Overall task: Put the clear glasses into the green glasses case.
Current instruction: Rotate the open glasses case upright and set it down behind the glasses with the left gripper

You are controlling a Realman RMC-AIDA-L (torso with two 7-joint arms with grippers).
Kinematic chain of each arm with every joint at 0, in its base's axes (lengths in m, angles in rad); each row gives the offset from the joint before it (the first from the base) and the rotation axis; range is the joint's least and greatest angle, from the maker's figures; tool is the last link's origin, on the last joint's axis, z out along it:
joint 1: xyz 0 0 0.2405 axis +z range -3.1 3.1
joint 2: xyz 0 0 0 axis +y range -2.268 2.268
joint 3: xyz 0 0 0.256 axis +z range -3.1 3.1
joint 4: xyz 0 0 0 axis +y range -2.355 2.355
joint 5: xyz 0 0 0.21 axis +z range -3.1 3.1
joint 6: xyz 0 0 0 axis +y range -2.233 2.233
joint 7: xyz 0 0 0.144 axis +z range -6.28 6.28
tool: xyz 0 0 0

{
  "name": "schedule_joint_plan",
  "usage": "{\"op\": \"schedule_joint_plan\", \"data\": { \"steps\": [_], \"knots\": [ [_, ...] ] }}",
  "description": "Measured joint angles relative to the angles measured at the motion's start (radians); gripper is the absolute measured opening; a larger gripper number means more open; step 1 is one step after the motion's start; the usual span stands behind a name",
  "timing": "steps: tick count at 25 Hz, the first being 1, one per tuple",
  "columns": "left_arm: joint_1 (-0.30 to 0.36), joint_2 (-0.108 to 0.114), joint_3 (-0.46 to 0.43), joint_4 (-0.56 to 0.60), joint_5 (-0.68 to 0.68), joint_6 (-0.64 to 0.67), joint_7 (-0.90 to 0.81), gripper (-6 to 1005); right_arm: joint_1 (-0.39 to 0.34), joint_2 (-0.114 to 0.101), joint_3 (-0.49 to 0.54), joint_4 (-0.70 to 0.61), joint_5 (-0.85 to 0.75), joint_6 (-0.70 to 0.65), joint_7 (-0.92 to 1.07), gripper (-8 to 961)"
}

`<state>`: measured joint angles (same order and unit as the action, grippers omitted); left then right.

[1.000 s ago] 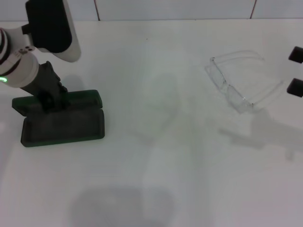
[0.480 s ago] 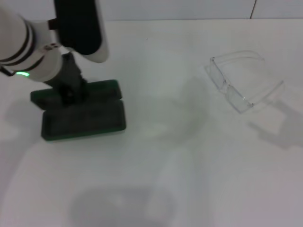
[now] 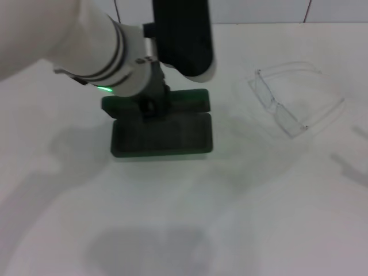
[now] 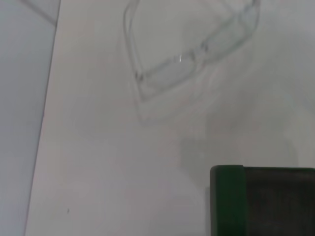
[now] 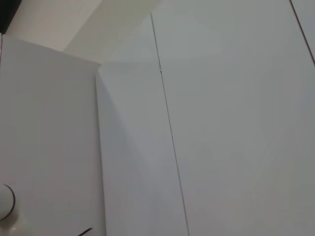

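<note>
The left arm is reaching in from the robot's left side across the head view, its white forearm with black bands and a green light angled down toward the work surface. The left gripper (image 3: pixel 150 106) is pointing downward below the wrist, its dark fingers pinching together. The right arm is sitting outside the head view.

table (image 3: pixel 172 230): plain white top (soft shadows on it) | wall (image 5: pixel 236 123): white panels, thin dark seams
</note>
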<state>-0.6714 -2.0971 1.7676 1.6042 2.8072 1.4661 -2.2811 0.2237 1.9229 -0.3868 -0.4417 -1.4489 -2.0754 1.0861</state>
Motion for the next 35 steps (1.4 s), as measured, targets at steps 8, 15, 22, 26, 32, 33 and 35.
{"op": "schedule_joint_plan", "data": {
  "steps": [8,15,22,26,32,33,35],
  "knots": [
    [-0.146,-0.004,0.099,-0.223,-0.053,-0.133,-0.105,199,-0.048,-0.004,0.007,0.0,0.0,-0.011,-0.017,860],
    [-0.229,-0.006,0.121,-0.342,-0.112,-0.206,-0.132,200,-0.053,-0.006,0.011,0.0,-0.003,-0.011,-0.031,860],
    [-0.248,-0.006,0.152,-0.347,-0.099,-0.215,-0.192,201,-0.053,-0.007,0.012,0.0,-0.002,-0.006,-0.043,861],
    [-0.243,-0.006,0.159,-0.348,-0.091,-0.217,-0.196,202,-0.052,-0.007,0.013,0.0,-0.002,-0.01,-0.043,860],
    [-0.236,-0.005,0.173,-0.349,-0.08,-0.223,-0.207,203,-0.049,-0.008,0.014,0.0,0.0,-0.013,-0.043,861],
    [-0.235,-0.005,0.175,-0.349,-0.079,-0.224,-0.207,203,-0.049,-0.008,0.015,0.0,0.001,-0.013,-0.043,861],
    [-0.234,-0.005,0.176,-0.35,-0.078,-0.227,-0.209,203,-0.049,-0.008,0.021,0.0,0.001,-0.015,-0.043,860]
  ]
}}
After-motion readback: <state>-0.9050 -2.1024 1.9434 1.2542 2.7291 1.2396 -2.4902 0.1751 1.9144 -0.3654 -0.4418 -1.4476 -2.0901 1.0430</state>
